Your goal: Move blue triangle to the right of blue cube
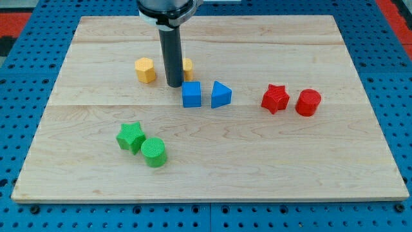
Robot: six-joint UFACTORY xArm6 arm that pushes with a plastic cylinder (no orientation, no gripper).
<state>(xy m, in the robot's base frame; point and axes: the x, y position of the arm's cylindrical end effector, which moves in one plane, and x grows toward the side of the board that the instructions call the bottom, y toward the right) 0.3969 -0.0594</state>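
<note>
My tip (174, 84) rests just above-left of the blue cube (191, 94); blue triangle (221, 95) just right; no claw fitted.

We note the blue triangle (221, 95) lying flat just right of the blue cube (191, 94), apparently a narrow gap between them.

Bright, even overhead light — sharp focus, faint soft shadows, no glare.

rod (172, 58): top cut off by view's top | yellow block (187, 66): mostly hidden behind rod (shape perhaps indeterminate)
</note>
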